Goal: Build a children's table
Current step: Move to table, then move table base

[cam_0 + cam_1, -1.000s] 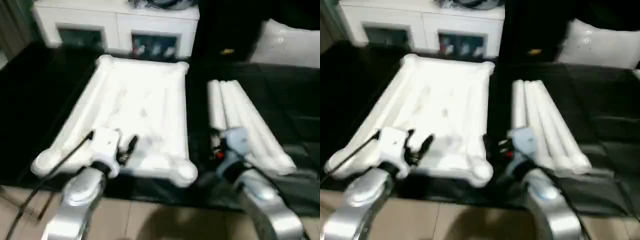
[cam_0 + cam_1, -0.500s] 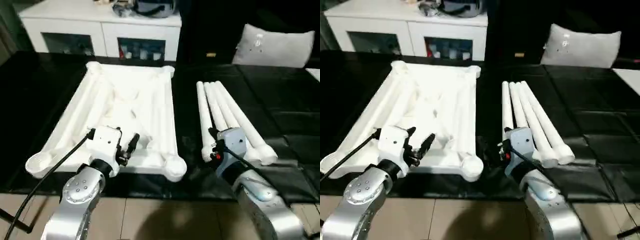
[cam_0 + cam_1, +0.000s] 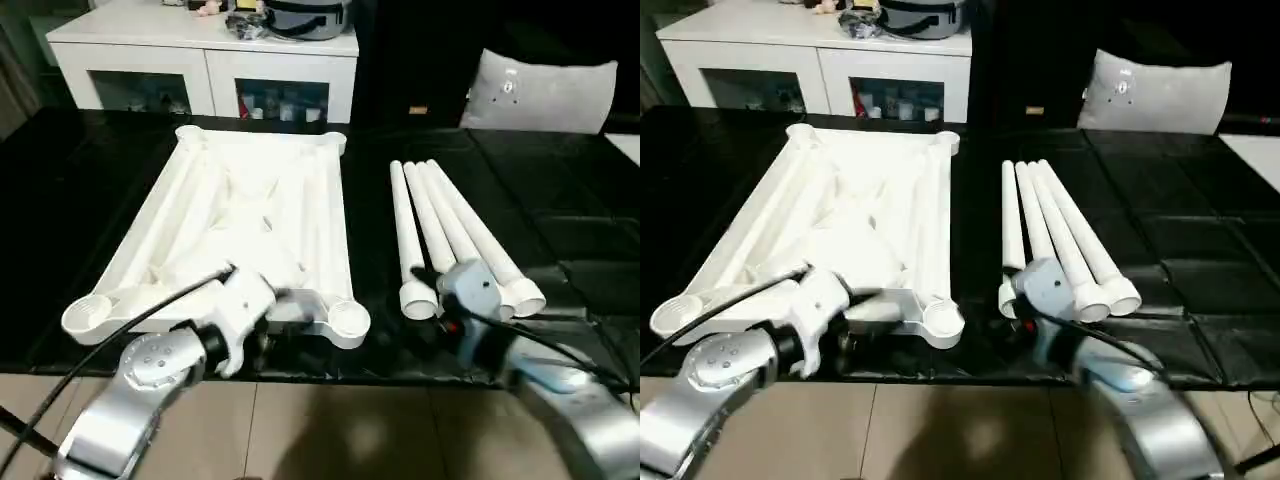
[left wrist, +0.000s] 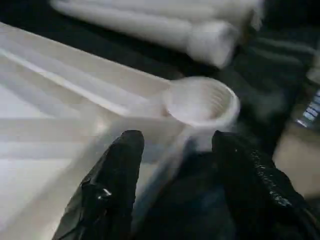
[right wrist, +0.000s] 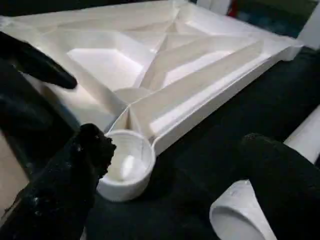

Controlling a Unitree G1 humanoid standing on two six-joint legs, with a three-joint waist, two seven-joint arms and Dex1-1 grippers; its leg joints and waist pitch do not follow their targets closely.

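The children's table lies in parts on a black mat. Its white tabletop [image 3: 250, 215] is upside down, ribs up, with a round socket at each corner. Four white legs [image 3: 445, 225] lie side by side to its right. My left gripper [image 4: 175, 140] is open, its black fingers [image 4: 115, 175] apart at the tabletop's front rim, just short of the near right socket [image 4: 200, 102]. My right gripper [image 5: 175, 145] is open wide and low over the mat, between that same socket [image 5: 127, 160] and the near end of a leg [image 5: 240, 210]. Neither holds anything.
A white cabinet [image 3: 210, 70] with glass doors stands behind the mat, with clutter on top. A grey cushion [image 3: 540, 90] sits at the back right. Black mat [image 3: 570, 230] extends to the right of the legs. Tan floor [image 3: 350, 430] lies in front. A black cable [image 3: 130, 320] trails from my left wrist.
The camera has shifted. My left gripper has swung right to the tabletop's front rim, fingers slightly narrower. My right gripper has shifted by the legs' near ends.
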